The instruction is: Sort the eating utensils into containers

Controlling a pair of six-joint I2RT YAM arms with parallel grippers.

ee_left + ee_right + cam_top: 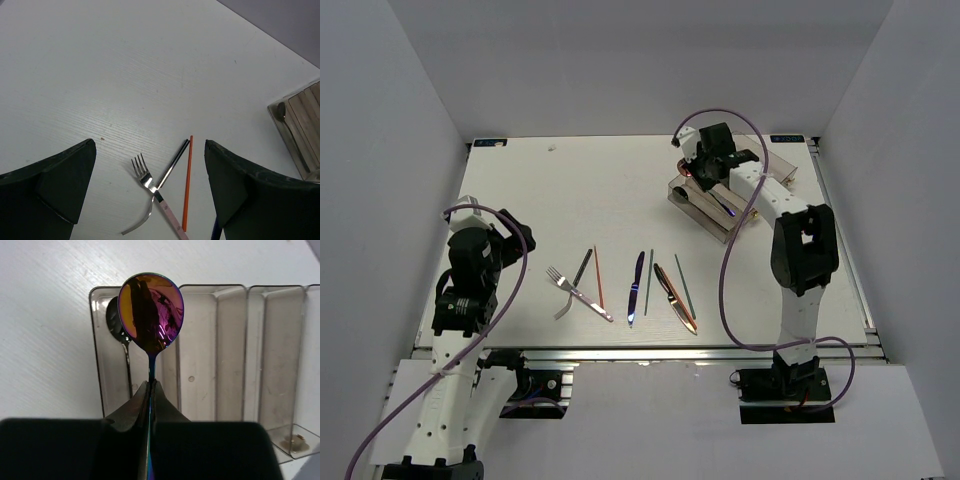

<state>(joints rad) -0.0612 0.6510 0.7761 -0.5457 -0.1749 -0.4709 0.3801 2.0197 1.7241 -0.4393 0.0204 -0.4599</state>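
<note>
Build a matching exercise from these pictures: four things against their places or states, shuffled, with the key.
Column one:
1. iridescent purple-gold metal spoon
2. dark metal spoon
3. silver metal fork
4. left gripper

Column two:
A. lying on the white table
B. open, holding nothing
C. clamped in the right gripper
D. lying in an end compartment of the smoky plastic tray

Pairs: 1-C, 2-D, 3-A, 4-B

The spoon (151, 312) above the tray (230, 355) is gleaming as mirror-glossy metal with a purple-orange sheen. The tray is looking like smooth, smoky translucent plastic. The worktop (125, 75) is showing a matt white, faintly grained surface, and the fork (144, 175) is shining like polished metal.
</note>
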